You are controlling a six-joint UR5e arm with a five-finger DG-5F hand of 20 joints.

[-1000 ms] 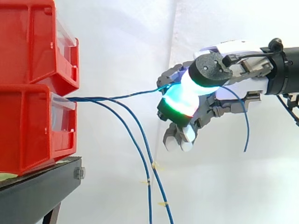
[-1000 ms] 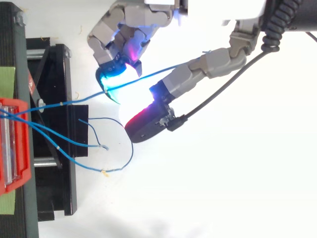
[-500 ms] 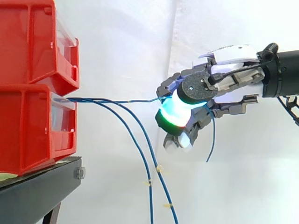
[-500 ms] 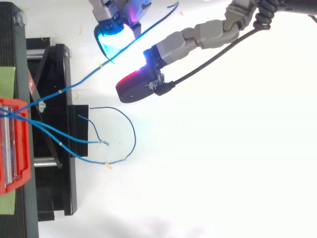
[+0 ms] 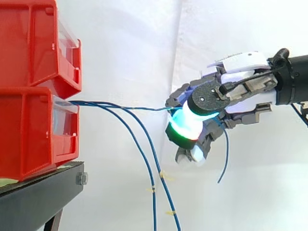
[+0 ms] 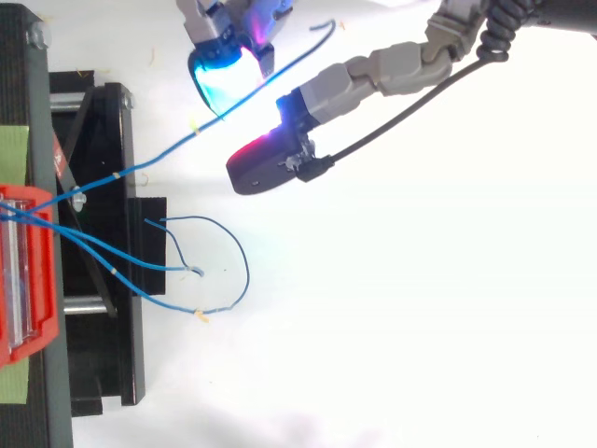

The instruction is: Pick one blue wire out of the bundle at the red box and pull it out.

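Three blue wires leave the front of the lower red bin [image 5: 29, 130]. One blue wire [image 5: 130, 108] runs almost level and fairly straight from the bin to my hand [image 5: 240, 91], which is shut on it, pinched beside the cyan-green glowing pad. Its free end [image 5: 224, 159] dangles below the hand. From above, this wire [image 6: 140, 166] goes diagonally from the bin [image 6: 28, 280] up to the hand [image 6: 373, 75] at the top edge. The two other wires [image 5: 144, 144] droop to the floor and lie there in loops [image 6: 238, 271].
A second red bin [image 5: 33, 43] is stacked on the lower one. Both rest on the black stand [image 5: 38, 197], whose frame [image 6: 103, 140] reaches out under the wires. A white curtain hangs behind, and the floor is white.
The hand has moved toward the top edge of the top view and sunk a little in the side view, still holding the wire. The held wire went from rising to nearly level.
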